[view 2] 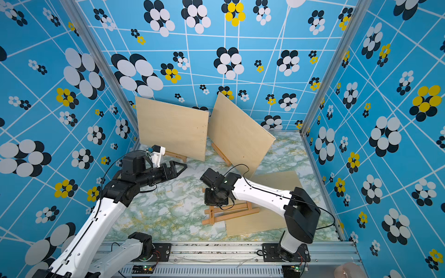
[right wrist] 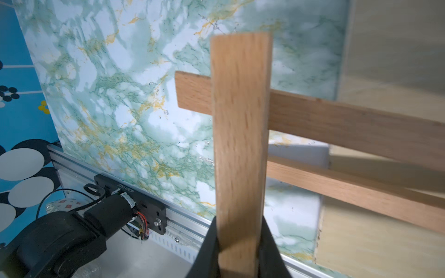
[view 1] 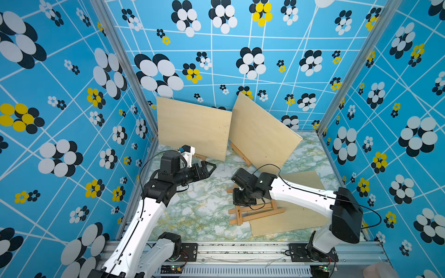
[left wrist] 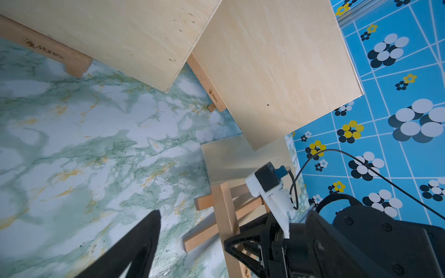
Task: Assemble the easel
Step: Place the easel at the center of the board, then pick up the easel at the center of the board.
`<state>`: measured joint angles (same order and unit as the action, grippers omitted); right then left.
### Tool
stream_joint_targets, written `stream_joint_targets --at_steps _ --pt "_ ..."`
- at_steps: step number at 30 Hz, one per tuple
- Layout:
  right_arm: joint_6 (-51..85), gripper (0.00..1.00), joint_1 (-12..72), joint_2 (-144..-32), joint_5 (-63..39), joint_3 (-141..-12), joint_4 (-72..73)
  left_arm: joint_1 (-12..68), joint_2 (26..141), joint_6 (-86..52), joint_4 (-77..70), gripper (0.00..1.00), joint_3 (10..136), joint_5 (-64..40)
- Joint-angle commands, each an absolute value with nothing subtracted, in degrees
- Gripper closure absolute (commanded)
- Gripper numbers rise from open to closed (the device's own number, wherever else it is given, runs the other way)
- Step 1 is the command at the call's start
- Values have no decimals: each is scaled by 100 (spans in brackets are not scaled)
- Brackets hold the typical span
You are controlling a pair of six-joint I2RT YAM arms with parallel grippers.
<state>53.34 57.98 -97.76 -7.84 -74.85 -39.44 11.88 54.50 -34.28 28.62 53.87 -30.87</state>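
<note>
Beech-coloured wood, smooth and straight-grained: the easel (view 1: 256, 213) is held up off the table by the right gripper (right wrist: 238, 245). Its jaws are clamped partway along one flat slat (right wrist: 240, 120) that crosses two long bars. Beneath lie a pale plywood sheet (view 1: 289, 221) and the glossy green-veined marble tabletop (view 1: 199, 211). The left gripper (view 1: 212, 167) hovers with jaws wide apart, holding nothing. Past its tips a square plywood board (view 1: 192, 127) leans on a small wooden stand (view 1: 199, 157), with a second board (view 1: 260, 134) tilted beside it.

A: Walls (view 1: 240, 36)?
B: Three, blue, white grid lines, black-white-yellow flower print. Aluminium posts (view 1: 124, 62) at back corners.
A: Floor?
B: Green-white marble tabletop (view 1: 192, 216), gold veins; aluminium rail (view 1: 240, 249) along front. Light even.
</note>
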Motion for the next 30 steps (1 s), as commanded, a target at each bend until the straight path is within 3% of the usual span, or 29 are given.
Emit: stream_joint_targets --at_steps 1,8,9,12,17,24,30 --pt "5026 100 5809 -10270 -866 -8032 -3922 1113 5366 -3434 3145 5 5112 -2947" --pt "4893 100 5821 -10576 -984 -8179 -3752 1125 5115 -3498 3324 8 4359 -2920" --pt "4874 95 5825 -10518 -988 -8137 -3696 1125 5093 -3508 3307 9 4244 -2948" --pt "4749 62 5818 -10533 -859 -8235 -3957 1138 5080 -3572 3192 9 4032 -2950" --pt "5070 47 5818 -10031 -631 -7767 -3942 1350 5247 -3656 2922 11 3964 -2906" --pt "6934 43 5818 -8495 143 -6252 -4238 2342 5855 -3398 3166 20 4108 -2114" --pt "7156 42 5727 -7798 598 -5845 -4453 3473 6428 -3464 3367 25 4195 -1326"
